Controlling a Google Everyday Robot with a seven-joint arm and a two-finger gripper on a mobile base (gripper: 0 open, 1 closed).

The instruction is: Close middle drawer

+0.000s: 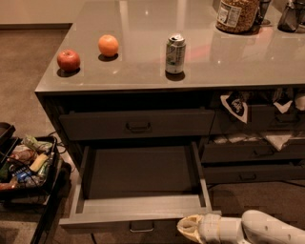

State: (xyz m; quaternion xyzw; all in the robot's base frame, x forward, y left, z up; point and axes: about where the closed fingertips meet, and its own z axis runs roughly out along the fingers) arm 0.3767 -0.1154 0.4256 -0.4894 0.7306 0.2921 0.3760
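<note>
Middle drawer [140, 178], pulled far out toward the near side from the left bank of the dark cabinet, plain grey inner box exposed. Flat front at the very bottom of view, small rectangular pull handle [141, 226] centred on it. Directly above, top drawer [138, 125] shut, front flush under the overhanging lip of the counter top [143, 76]. Gripper [187, 228] low at the near right, pale tip just beside the right end of the open drawer's front, at about handle height; touching or a hair apart, cannot tell. Spread or pressed together, cannot tell either. Pale arm [259, 228] coming in from the right edge, lying low and roughly level. Bare brown floor in front of the right-hand drawers [252, 152], themselves partly open with cloth and paper spilling over their edges. To the left of the open drawer, close beside its left side wall, a black bin [53, 164] crowded with packets, narrowing the room on that side. Up on the counter, well back from the near edge: apple [68, 60] at far left, orange [108, 45] beside it, upright can [175, 53] near the middle, large jar [237, 14] at the far right.
</note>
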